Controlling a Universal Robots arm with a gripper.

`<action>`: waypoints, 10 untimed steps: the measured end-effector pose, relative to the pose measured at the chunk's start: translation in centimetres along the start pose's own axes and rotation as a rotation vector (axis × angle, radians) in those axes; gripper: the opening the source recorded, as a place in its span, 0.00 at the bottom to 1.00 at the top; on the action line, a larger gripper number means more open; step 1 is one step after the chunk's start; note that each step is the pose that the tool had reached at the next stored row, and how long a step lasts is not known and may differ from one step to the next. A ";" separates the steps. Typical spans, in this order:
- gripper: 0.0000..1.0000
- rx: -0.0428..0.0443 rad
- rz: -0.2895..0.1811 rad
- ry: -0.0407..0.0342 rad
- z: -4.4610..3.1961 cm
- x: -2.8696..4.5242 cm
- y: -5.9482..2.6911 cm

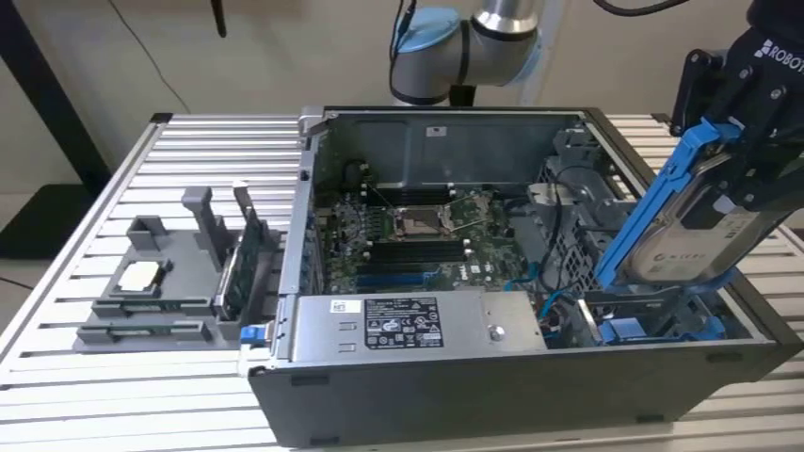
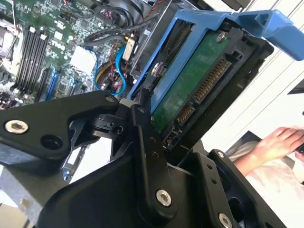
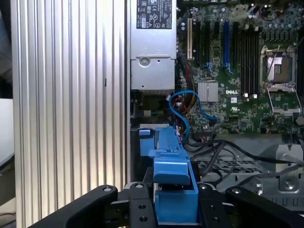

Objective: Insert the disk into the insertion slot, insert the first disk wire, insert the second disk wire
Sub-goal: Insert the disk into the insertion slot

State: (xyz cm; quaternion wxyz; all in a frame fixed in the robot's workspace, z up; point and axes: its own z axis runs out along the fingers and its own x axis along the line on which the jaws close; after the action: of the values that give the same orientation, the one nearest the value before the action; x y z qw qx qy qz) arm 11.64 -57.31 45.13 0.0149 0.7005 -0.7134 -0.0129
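- The hand (image 1: 744, 162) is at the exterior view's upper right, closed on the disk (image 1: 688, 235). Its black fingers (image 2: 142, 124) clamp the disk from 2 opposite sides, with no gap that I can see.
- The disk is held above the open computer case (image 1: 503, 395), tilted steeply with its upper end towards the hand. The blue carrier frame (image 1: 653, 193) runs along the edge that faces the exterior view's left.
- The insertion slot (image 1: 660, 325) is in the lower right corner of the case in the exterior view, and its blue rails show. The disk's lower end hangs just over the slot. The disk is not seated, and I cannot tell whether it touches the rails.
- In the second wrist view I see the disk's green circuit board (image 2: 190, 85) and its row of connector pins, framed by the blue carrier.
- In the first wrist view the carrier's blue edge sits between the fingers, and a blue cable (image 3: 183, 110) loops inside the case beyond it.
- The grey power-supply box (image 1: 402, 325) lies along the case's near edge, at the exterior view's lower centre. The motherboard (image 1: 415, 235) is behind it.
- The case stands on a ribbed metal tabletop (image 1: 188, 151). A grey parts fixture (image 1: 151, 282) sits at the exterior view's left, well apart from the hand.
- A person's hand (image 2: 280, 142) shows in the second wrist view, outside the case.
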 end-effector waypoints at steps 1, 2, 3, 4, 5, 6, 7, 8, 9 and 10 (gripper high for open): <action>0.33 0.0000 0.000 0.0000 0.08 0.00 0.00; 0.33 0.0000 0.000 0.0000 0.16 0.00 -0.01; 0.33 0.0000 0.000 -0.0001 0.23 0.00 -0.01; 0.33 0.0000 0.000 0.0000 0.30 0.00 -0.01; 0.33 0.0000 0.000 -0.0001 0.37 0.00 -0.02; 0.33 0.0000 0.000 -0.0001 0.45 0.00 -0.02; 0.33 0.0000 0.000 0.0001 0.51 0.00 -0.02; 0.33 0.0000 0.000 0.0000 0.59 0.00 -0.02; 0.33 0.0000 0.000 0.0001 0.66 0.00 -0.03; 0.33 0.0000 0.000 0.0000 0.73 0.00 -0.03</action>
State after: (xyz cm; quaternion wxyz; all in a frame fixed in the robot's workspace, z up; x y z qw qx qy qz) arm 11.64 -57.31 44.40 0.0149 0.7005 -0.7134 -0.0129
